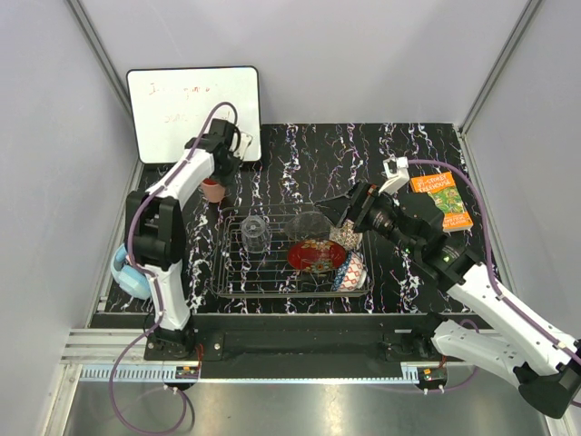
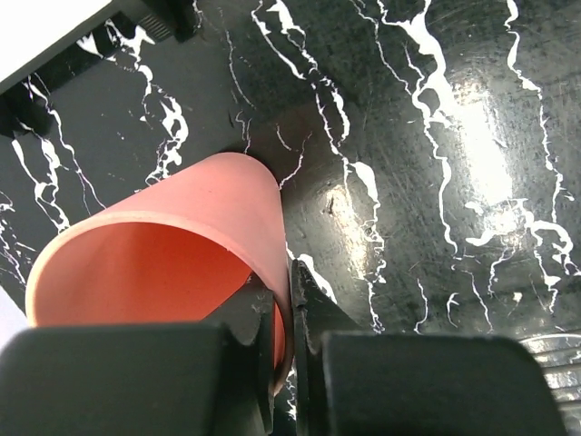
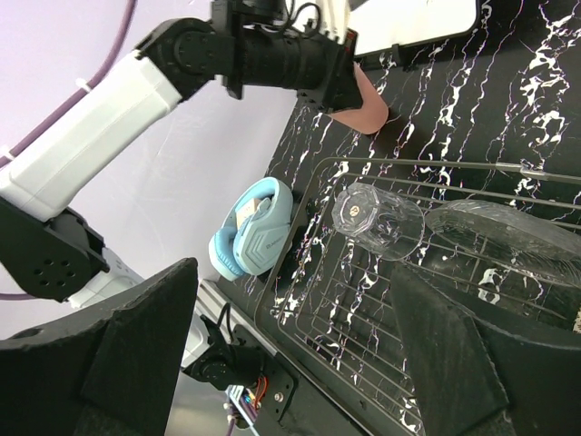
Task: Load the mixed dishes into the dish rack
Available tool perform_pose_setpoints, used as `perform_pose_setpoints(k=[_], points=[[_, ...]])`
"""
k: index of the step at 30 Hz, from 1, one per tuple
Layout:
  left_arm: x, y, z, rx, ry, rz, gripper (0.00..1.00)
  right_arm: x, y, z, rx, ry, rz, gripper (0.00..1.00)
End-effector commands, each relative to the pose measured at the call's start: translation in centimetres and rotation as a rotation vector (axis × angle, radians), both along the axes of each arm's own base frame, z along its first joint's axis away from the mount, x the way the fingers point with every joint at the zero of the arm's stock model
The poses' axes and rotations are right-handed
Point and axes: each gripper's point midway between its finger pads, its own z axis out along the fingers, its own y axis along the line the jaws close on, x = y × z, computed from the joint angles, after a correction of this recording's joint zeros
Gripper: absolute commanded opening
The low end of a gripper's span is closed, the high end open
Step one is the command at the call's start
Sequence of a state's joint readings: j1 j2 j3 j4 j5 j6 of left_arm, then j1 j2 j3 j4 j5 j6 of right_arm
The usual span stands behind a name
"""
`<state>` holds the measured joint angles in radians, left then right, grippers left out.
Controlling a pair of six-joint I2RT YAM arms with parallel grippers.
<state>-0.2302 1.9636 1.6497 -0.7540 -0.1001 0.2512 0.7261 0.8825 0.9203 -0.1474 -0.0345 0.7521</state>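
The salmon-pink cup point(image 2: 172, 245) stands on the black marbled table left of the dish rack point(image 1: 231, 272), also seen from above point(image 1: 211, 193). My left gripper point(image 2: 290, 318) is shut on its rim, one finger inside and one outside; from above it sits over the cup point(image 1: 219, 173). The rack holds the clear glass tumbler point(image 1: 255, 232), clear glass bowl point(image 1: 310, 224), red gold-patterned plate point(image 1: 317, 255), blue patterned bowl point(image 1: 350, 272) and beige speckled bowl point(image 1: 344, 238). My right gripper point(image 3: 300, 363) is open and empty above the rack's right part point(image 1: 345, 212).
A white board point(image 1: 193, 113) leans at the back left, just behind the cup. Light-blue headphones point(image 1: 127, 271) lie left of the rack, near the left arm's base. An orange book point(image 1: 442, 200) lies at the right. Grey walls close in both sides.
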Motion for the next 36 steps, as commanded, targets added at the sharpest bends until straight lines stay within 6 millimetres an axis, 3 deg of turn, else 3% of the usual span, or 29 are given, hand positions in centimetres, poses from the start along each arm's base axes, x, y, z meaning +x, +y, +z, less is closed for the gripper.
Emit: perform_pose_setpoints(k=[1, 2, 4, 5, 7, 8, 10, 11, 12, 14, 15, 17, 19, 26, 28, 36], points=[[-0.1, -0.3, 9.3, -0.144, -0.194, 0.010, 0.00, 0.6, 0.2, 0.8, 0.006, -0.035, -0.010, 0.95], [-1.2, -1.3, 11.9, -0.218, -0.226, -0.027, 0.00, 0.7, 0.4, 0.6, 0.004, -0.031, -0.007, 0.97], [-3.4, -1.8, 14.9, -0.320, -0.221, -0.040, 0.00, 0.6, 0.9, 0.5, 0.016, -0.020, 0.009, 1.00], [-5.3, -3.3, 17.8, -0.422, -0.243, -0.102, 0.00, 0.8, 1.3, 0.6, 0.027, -0.020, 0.019, 1.00], [-8.1, -4.0, 21.3, -0.536, -0.245, -0.142, 0.00, 0.6, 2.2, 0.8, 0.065, -0.001, 0.054, 1.00], [-10.6, -5.4, 24.1, -0.638, -0.263, -0.227, 0.00, 0.9, 2.8, 1.6, 0.107, -0.018, 0.071, 1.00], [-13.2, -6.0, 26.8, -0.736, -0.275, -0.285, 0.00, 0.6, 4.0, 1.3, 0.177, 0.037, 0.117, 1.00], [-15.9, -7.3, 28.9, -0.837, -0.272, -0.382, 0.00, 0.9, 4.8, 1.5, 0.215, 0.043, 0.137, 1.00], [-17.1, -7.4, 29.8, -0.894, -0.265, -0.419, 0.00, 0.9, 5.4, 1.0, 0.240, 0.070, 0.157, 1.00], [-20.9, -8.8, 32.4, -1.072, -0.215, -0.565, 0.00, 0.6, 6.9, 2.0, 0.357, 0.095, 0.233, 1.00], [-21.6, -8.9, 33.0, -1.115, -0.197, -0.584, 0.00, 0.5, 7.3, 1.0, 0.388, 0.121, 0.251, 1.00], [-23.4, -9.6, 33.8, -1.235, -0.103, -0.633, 0.00, 0.6, 7.6, 2.4, 0.534, 0.119, 0.280, 1.00], [-23.9, -9.8, 33.8, -1.294, -0.041, -0.648, 0.00, 0.8, 7.7, 1.9, 0.613, 0.155, 0.285, 1.00], [-23.4, -9.9, 31.3, -1.362, 0.080, -0.598, 0.00, 0.7, 7.7, 4.4, 0.780, 0.053, 0.319, 1.00], [-23.2, -9.9, 30.9, -1.365, 0.088, -0.590, 0.00, 0.7, 7.5, 4.6, 0.821, 0.052, 0.318, 1.00], [-22.4, -9.8, 30.1, -1.362, 0.101, -0.563, 0.00, 0.8, 9.8, 4.5, 0.811, 0.067, 0.367, 1.00]])
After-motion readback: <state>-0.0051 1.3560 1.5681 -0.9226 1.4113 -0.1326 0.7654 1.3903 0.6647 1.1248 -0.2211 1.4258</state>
